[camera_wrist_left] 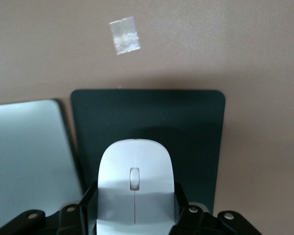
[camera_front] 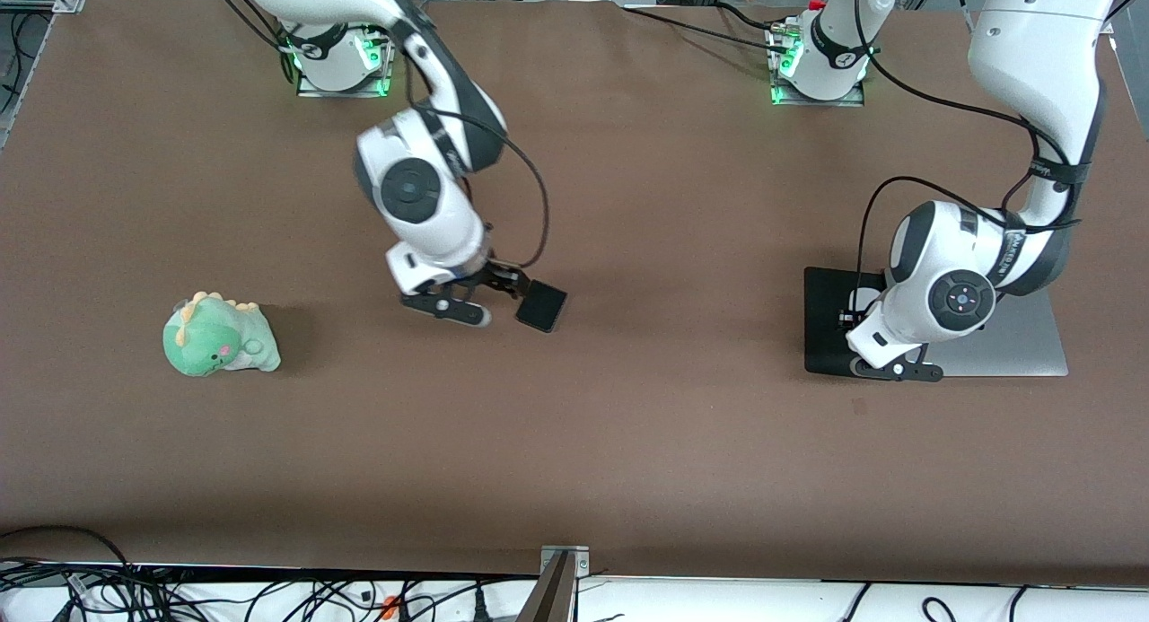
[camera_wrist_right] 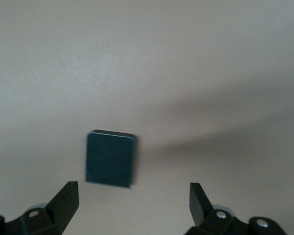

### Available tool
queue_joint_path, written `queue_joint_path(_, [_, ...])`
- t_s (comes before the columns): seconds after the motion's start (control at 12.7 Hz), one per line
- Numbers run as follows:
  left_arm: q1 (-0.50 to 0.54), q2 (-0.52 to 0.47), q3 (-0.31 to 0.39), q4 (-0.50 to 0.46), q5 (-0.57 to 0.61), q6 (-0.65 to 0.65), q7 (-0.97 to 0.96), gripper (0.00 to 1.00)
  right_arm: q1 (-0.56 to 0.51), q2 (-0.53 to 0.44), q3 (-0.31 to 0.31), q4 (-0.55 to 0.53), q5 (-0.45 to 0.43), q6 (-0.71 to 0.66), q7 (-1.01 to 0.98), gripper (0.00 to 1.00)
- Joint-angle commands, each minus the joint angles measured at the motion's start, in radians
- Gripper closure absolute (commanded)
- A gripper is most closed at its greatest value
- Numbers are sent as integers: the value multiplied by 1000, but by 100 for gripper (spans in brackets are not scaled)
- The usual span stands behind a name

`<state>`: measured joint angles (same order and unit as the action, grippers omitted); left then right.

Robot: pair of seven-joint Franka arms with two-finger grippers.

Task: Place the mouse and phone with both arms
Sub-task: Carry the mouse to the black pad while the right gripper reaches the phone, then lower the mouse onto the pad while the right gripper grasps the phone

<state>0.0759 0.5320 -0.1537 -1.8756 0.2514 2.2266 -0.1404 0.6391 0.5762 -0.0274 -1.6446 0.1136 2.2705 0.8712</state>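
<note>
Nearest the front camera, the black mouse pad (camera_front: pixel 826 321) lies beside a silver laptop (camera_front: pixel 1023 344). Over the pad, the left gripper (camera_wrist_left: pixel 135 215) clamps the mouse (camera_wrist_left: pixel 135 183), probably to set it there. Toward the right arm's end from the pad, the right gripper (camera_wrist_right: pixel 133 203) hangs wide open, empty, over the phone (camera_wrist_right: pixel 110 158), probably to pick it up. Toward that end too sits a green dinosaur plush (camera_front: pixel 218 337).

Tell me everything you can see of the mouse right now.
The mouse is a small white oval with a smooth plastic-looking shell, a thin centre line and a small scroll wheel. It sits upright over the black mouse pad, beside a silver slab. The left tool brackets its sides, fingers against it.
</note>
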Motion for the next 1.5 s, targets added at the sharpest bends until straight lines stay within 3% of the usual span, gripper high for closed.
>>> queue_joint_path(0.0, [41,-9,-12,-115,48,187,5,58,43,138,-14,101,8,79,95,0])
queue_joint_path(0.16, [41,-3,-12,-114,46,191,-8,0,47,207,-14,178,8,81,124,0])
queue_joint_path(0.47, [39,-32,-20,-73,37,139,-8,0,47,229,-13,177,20,81,202,0])
queue_joint_path(0.79, [22,-27,-84,250,32,-261,1,0,66,237,-13,154,23,70,224,0])
queue_joint_path(1.11, [28,-35,-118,435,14,-474,66,0,80,235,-13,137,24,69,223,0])
queue_joint_path(1.42, [64,-35,-109,677,-164,-669,119,0,85,237,-13,124,23,70,221,0])
